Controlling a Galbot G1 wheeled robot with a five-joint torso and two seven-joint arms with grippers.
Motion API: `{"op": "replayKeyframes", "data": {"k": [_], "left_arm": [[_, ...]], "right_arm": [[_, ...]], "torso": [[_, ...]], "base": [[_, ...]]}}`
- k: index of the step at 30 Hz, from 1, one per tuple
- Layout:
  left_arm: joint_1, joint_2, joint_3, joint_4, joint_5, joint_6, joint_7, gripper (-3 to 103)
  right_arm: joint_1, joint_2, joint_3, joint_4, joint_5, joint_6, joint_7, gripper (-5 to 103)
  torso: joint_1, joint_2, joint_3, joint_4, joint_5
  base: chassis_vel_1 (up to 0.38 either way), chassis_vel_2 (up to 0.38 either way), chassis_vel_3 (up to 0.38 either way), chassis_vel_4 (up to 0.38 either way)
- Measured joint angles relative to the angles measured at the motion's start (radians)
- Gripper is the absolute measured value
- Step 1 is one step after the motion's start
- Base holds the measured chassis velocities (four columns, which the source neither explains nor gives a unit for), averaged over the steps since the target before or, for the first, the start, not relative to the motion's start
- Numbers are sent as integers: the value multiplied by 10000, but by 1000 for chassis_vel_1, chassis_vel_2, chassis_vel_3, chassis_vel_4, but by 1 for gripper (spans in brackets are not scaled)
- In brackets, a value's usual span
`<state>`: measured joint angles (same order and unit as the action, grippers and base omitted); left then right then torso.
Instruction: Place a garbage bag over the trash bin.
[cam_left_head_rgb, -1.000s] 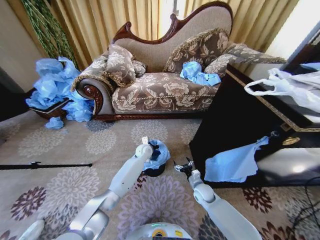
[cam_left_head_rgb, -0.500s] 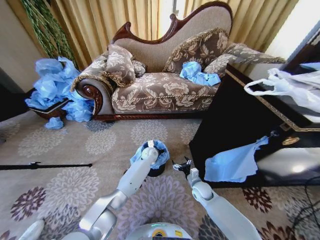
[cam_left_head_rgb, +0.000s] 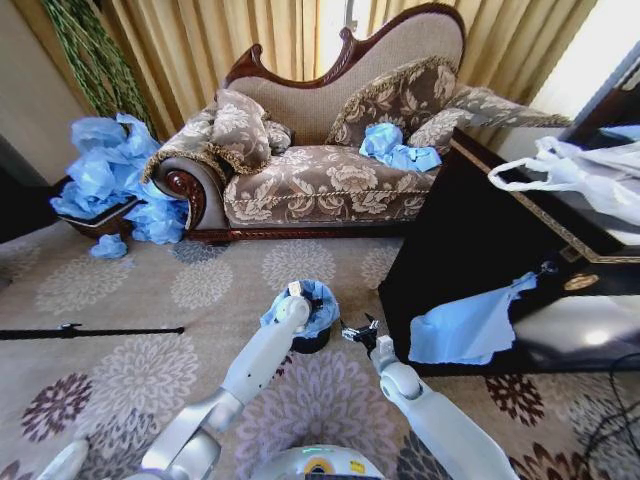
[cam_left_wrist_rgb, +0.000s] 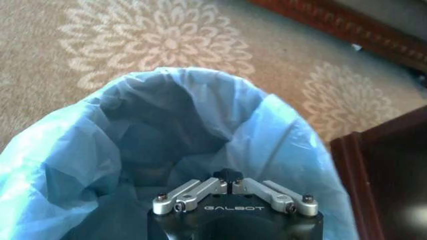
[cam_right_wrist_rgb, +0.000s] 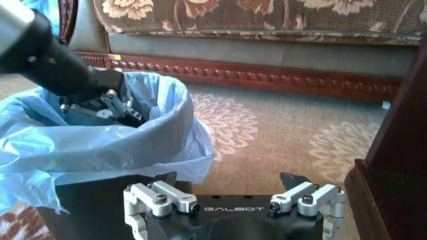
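Nearly done: the garbage bag already drapes over the trash bin rim, the left gripper with pinched fingers tucking inside, the right gripper spread wide alongside

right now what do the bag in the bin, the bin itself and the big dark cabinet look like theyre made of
The garbage bag looks like thin plastic film: light blue, translucent, creased, folded over the rim. The trash bin seems hard plastic, matte black and smooth, though little of it shows. The cabinet looks like dark lacquered wood, glossy enough to mirror light, with a gold trim line. The left gripper is inside the bag; the right gripper is beside the bin.
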<state>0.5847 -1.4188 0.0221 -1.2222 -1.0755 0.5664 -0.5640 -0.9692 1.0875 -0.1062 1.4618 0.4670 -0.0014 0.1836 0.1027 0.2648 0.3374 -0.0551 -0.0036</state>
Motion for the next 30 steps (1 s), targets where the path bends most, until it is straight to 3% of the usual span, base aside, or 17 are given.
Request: {"op": "replayKeyframes", "data": {"k": [4, 10, 17, 30], "left_arm": [[-253, -182, -5, 518, -246, 11, -196, 0], [-923, -448, 547, 1744, -890, 569, -711, 0], [-1080, -582, 980, 2765, -1168, 639, -590, 0], [-969, -1039, 956, 3396, -999, 667, -275, 0]], "right_arm": [[-36, 0, -3, 33, -14, -6, 32, 100], [-36, 46, -112, 149, -22, -74, 186, 100], [-148, 91, -97, 319, -45, -83, 291, 100], [-181, 21, -29, 459, -51, -60, 376, 100]], "torso": [[1, 0, 1, -2, 0], [0, 0, 1, -2, 0], [0, 0, 1, 0, 1], [0, 0, 1, -1, 1]], "base": [[0, 0, 0, 0], [0, 0, 0, 0], [0, 0, 0, 0], [0, 0, 0, 0]]}}
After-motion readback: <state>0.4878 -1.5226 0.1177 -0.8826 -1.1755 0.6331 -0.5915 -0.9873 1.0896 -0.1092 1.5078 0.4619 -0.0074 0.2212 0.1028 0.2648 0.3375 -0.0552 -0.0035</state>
